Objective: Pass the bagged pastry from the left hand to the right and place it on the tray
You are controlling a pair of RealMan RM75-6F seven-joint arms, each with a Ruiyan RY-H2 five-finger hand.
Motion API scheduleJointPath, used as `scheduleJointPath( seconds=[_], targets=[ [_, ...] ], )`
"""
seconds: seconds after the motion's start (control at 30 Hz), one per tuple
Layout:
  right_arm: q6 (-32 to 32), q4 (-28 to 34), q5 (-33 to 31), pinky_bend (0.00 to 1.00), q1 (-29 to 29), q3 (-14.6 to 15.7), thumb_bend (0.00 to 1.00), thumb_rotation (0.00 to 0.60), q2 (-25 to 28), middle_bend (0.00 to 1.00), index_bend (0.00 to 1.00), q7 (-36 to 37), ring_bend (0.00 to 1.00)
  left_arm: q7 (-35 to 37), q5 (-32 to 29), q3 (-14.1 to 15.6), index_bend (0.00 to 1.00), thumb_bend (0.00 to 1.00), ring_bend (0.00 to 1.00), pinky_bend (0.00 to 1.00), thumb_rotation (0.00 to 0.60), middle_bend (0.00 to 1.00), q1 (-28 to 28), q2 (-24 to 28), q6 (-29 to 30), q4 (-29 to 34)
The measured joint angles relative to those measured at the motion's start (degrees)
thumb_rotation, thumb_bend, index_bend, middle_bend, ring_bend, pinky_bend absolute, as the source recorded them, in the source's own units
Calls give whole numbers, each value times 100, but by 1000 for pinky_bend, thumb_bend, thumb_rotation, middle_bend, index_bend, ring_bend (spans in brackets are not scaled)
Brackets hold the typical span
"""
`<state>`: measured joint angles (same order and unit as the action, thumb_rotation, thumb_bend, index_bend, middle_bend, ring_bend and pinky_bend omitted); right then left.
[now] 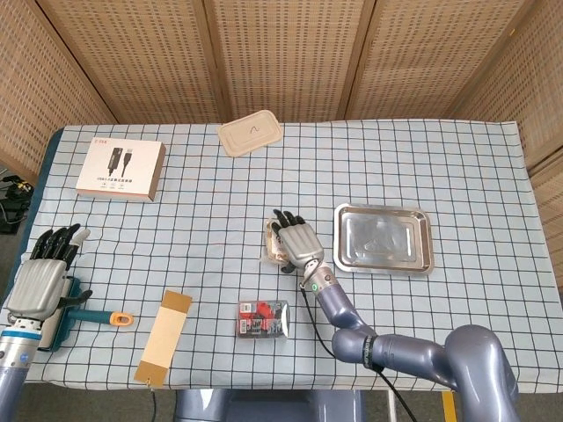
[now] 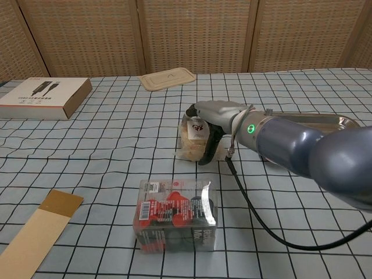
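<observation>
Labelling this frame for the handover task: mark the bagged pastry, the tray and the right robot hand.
bagged pastry [image 2: 190,139], chest view, on the bag's left half, clear of the fingers
tray [image 1: 383,265], head view, on its near rim
right robot hand [image 1: 297,241], head view, on the back of the hand

Clear-bagged golden pastry [image 2: 194,139] lies on the cloth left of the steel tray [image 1: 383,239].

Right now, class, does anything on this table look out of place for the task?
Yes. The bagged pastry lies on the table beside the tray, with the right hand over it. The left hand, meant to pass it, hangs far off at the table's edge, holding nothing.
</observation>
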<state>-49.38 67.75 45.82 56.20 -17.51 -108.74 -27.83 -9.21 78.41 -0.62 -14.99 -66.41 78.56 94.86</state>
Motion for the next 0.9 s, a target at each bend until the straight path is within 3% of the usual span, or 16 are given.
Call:
scheduleJointPath(
  seconds=[0.07, 0.23, 0.53, 0.9],
  targets=[
    [-98, -171, 171, 565, 3, 15, 250, 600, -148, 479, 629, 142, 450, 61, 0, -26, 0, 0, 0, 0, 600, 0, 16, 24, 0, 1],
    [-244, -268, 384, 658, -57, 63, 274, 600, -248, 574, 715, 286, 555, 158, 16, -83, 0, 0, 0, 0, 600, 0, 59, 63, 8, 0],
    [-693, 338, 643, 657, -198, -28, 274, 600, 202, 575, 717, 169, 557, 116, 6, -137, 0, 0, 0, 0, 600, 0, 97, 57, -29, -5],
    [-1252, 996, 337, 633, -871, -133, 273, 600, 1517, 562, 695, -143, 546, 41, 4, -183, 0, 0, 0, 0, 600, 0, 130, 56, -48, 30]
  ],
)
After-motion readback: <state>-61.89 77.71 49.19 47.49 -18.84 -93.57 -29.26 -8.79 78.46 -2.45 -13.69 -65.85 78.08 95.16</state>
